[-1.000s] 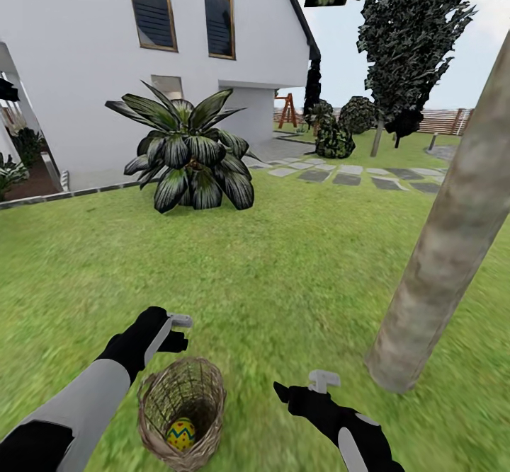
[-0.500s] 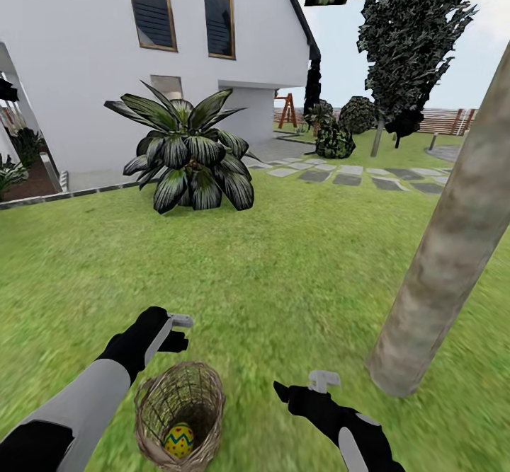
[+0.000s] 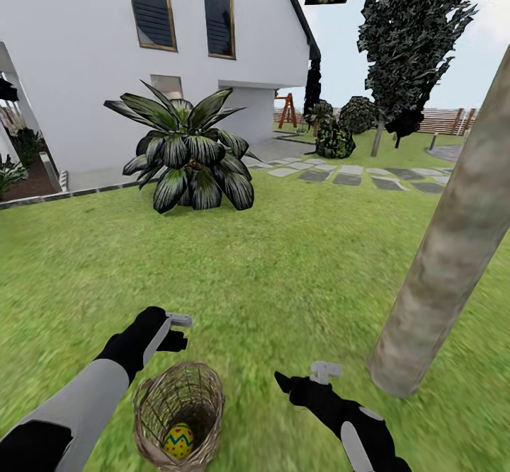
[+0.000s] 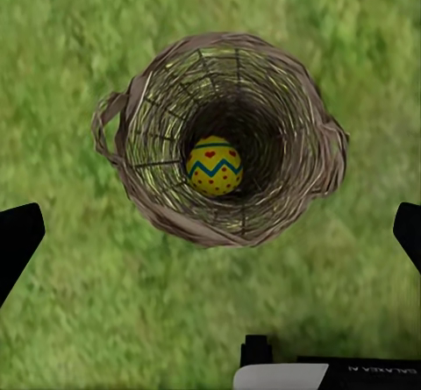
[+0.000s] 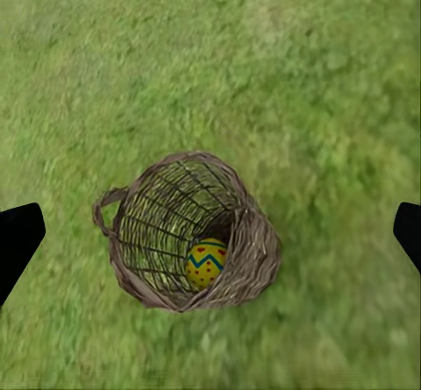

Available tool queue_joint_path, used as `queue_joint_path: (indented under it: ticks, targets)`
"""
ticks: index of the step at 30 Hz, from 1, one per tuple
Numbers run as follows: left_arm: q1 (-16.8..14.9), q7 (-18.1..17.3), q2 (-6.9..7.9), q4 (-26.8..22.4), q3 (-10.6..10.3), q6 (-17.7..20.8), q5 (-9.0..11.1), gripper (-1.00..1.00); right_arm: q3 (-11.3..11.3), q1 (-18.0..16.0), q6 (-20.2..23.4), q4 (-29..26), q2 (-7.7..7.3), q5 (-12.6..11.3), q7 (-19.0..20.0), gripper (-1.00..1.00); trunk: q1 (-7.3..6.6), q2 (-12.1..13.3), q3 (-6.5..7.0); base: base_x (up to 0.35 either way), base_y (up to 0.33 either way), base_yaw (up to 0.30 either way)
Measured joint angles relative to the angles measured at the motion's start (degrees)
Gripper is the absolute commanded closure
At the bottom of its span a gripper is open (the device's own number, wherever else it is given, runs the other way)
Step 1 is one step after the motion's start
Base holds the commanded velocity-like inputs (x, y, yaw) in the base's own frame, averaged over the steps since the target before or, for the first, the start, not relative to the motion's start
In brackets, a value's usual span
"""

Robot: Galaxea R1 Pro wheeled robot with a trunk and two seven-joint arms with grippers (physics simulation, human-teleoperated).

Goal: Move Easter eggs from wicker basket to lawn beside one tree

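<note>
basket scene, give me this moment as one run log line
wicker basket on lawn: one Easter egg visible inside | left gripper: open, above basket | right gripper: open, empty | tree: right of basket

A white house (image 3: 85,68) with dark, wood-framed windows (image 3: 150,5) stands at the left, and a broad-leaved dark palm (image 3: 188,152) grows on the grass in front of it. Grey stone slabs (image 3: 347,175) run across the grass toward a tall dark conifer (image 3: 407,40), rounded shrubs (image 3: 334,138) and a brown slatted fence (image 3: 443,121). A wooden playset (image 3: 287,110) stands far off beside the house, under a pale, hazy sky (image 3: 340,61) in even daylight.
</note>
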Motion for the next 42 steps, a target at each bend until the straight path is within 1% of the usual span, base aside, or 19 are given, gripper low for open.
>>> queue_joint_path:
  ticks: [2, 5, 9, 11, 14, 17, 25, 42]
  targets:
    - [0.00, 0.01, -0.01, 0.00, 0.00, -0.10, 0.02, -1.00, -0.03, 0.07, 0.00, -0.63, -0.01, 0.01, 0.01, -1.00, 0.44, -0.80, -0.36, 0.000, 0.000, 0.000]
    - [-0.01, -0.02, 0.00, 0.01, 0.00, -0.17, 0.02, -1.00, -0.05, 0.15, 0.04, -1.39, -0.03, 0.01, 0.01, -1.00, 0.45, -0.82, -0.37, 0.000, 0.000, 0.000]
    - [0.01, 0.01, -0.06, 0.05, -0.09, -0.55, -0.01, -1.00, -0.05, 0.37, 0.14, -4.21, -0.07, 0.14, -0.09, -1.00, 0.45, -0.82, -0.37, 0.000, 0.000, 0.000]
    - [0.01, 0.04, -0.20, 0.15, -0.17, -1.76, -0.08, -1.00, -0.10, 0.47, 0.26, -6.52, -0.09, 0.20, -0.08, -1.00, 0.45, -0.83, -0.37, 0.000, 0.000, 0.000]
    - [0.02, 0.02, -0.26, 0.52, -0.19, -3.24, -0.08, -1.00, -0.20, 0.61, 0.53, -10.24, -0.10, 0.25, -0.10, -1.00, 1.10, -2.01, -0.90, 0.000, 0.000, 0.000]
    - [0.01, 0.01, -0.21, 0.64, -0.12, -3.74, -0.07, -1.00, -0.23, 1.03, 0.79, -11.80, -0.11, 0.27, -0.11, -1.00, 1.76, -3.22, -1.45, 0.000, 0.000, 0.000]
    - [0.02, -0.06, -0.04, 0.72, 0.03, -4.28, 0.01, -1.00, -0.39, 1.37, 0.86, -12.73, -0.12, 0.09, -0.06, -1.00, 3.52, -6.44, -2.89, 0.000, 0.000, 0.000]
    - [-0.01, -0.25, 0.08, 0.80, 0.03, -6.29, 0.11, -1.00, -0.61, 1.39, 0.96, -12.82, -0.23, 0.02, -0.05, -1.00, 7.26, -13.27, -5.95, 0.000, 0.000, 0.000]
